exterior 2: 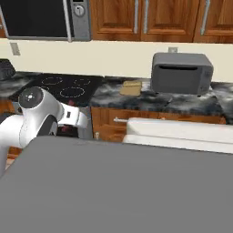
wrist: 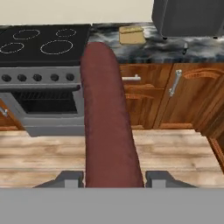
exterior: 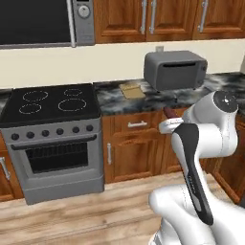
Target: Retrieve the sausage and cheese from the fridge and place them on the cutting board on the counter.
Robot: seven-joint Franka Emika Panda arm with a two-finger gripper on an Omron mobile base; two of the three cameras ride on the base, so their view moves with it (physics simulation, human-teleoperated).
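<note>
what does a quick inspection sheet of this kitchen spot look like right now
surface: dark marbled counter beside the stove
job's things: sausage held between the fingers, pointing toward the counter; cutting board lies on the counter left of the toaster; cheese on the back part of the board
clutter: nothing seen
grippers: gripper shut on the sausage
cables: nothing seen
surroundings: wooden cabinets, microwave above the stove, wood floor

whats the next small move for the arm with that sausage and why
Probably carry the dark red-brown cylindrical sausage forward toward the light tan wooden cutting board. The fingers are shut on the sausage, the board, with the cheese on it, lies on the dark marbled stone counter beside the grey toaster, and the hand sits above counter height, short of it.
</note>
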